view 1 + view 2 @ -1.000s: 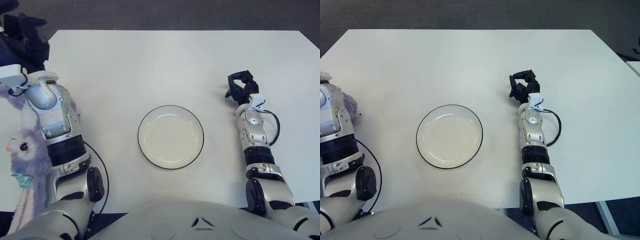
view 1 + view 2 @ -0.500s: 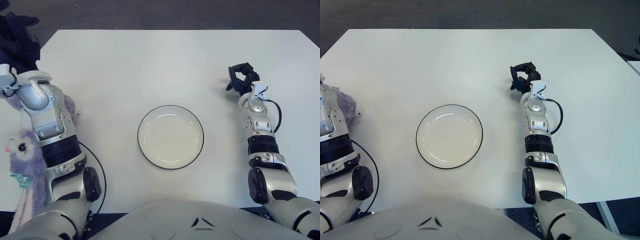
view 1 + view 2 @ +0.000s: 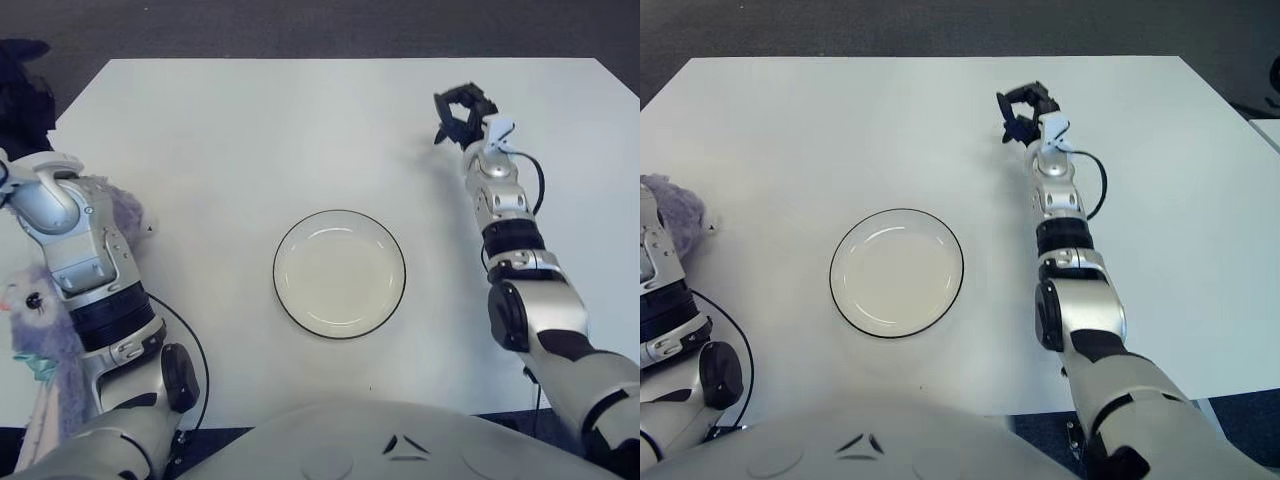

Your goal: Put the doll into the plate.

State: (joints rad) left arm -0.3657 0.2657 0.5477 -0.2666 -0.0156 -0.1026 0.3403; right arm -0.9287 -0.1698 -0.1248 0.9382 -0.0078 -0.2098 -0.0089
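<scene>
Reaching stage, doll not yet secured as far as I can judge. Left eye view: purple plush doll (image 3: 40,310) lies at far-left worktop (image 3: 250,130) edge, partly behind the left forearm, well apart from the empty black-rimmed plate (image 3: 339,273) at centre. Left robot hand (image 3: 22,100) is dark, at the far-left corner; cannot tell its fingers. Right robot hand (image 3: 458,108) hovers far right, fingers curled, holding nothing.

Right eye view: only a purple tuft of doll (image 3: 672,198) shows at left edge; plate (image 3: 897,272) empty; right robot hand (image 3: 1021,105) far of centre. Left robot hand out of view. Next: left hand needs a firm grasp on the doll, then carry right to the plate.
</scene>
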